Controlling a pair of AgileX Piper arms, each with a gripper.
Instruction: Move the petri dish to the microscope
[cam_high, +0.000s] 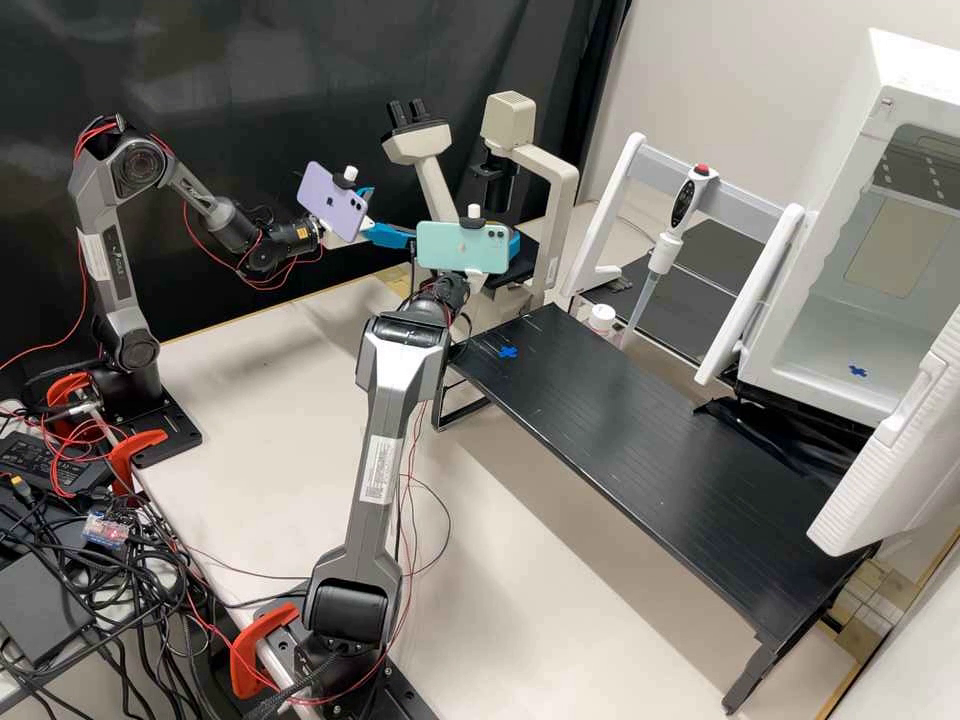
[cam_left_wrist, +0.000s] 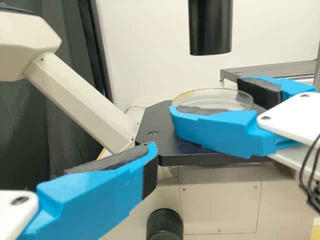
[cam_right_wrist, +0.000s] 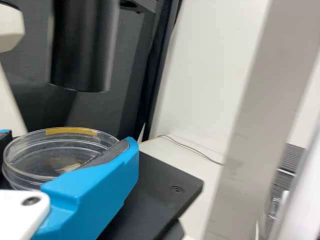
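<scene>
Right gripper (cam_high: 515, 243) is closed on the dish (cam_right_wrist: 45, 155), one pad against each side of the wall; from my remote station I read this as a narrow setting, limited by the dish diameter. Dish orientation: flat, close to level, round face up; being circular, it has no long axis. Marking: a yellow strip (cam_right_wrist: 70, 131) runs along part of the rim; I cannot make out any writing on it. The white label (cam_high: 380, 470) on the right arm (cam_high: 385, 420) carries print too small to read. Dish position relative to the right gripper: between the two fingers, toward the tips. The dish is over the black stage (cam_left_wrist: 165, 150) of the microscope (cam_high: 560, 200), lower than the black tube (cam_left_wrist: 210, 30); I cannot tell whether its base touches the stage. Left gripper (cam_high: 388, 214) is set wide, with nothing between its fingers, near the stage and apart from the dish. Bench equipment: a black platform (cam_high: 640, 450) bears a blue cross (cam_high: 508, 352); beyond it a pipette (cam_high: 657, 262) leans tip down, near a white cabinet (cam_high: 810, 340) with its door (cam_high: 900, 440) open.
</scene>
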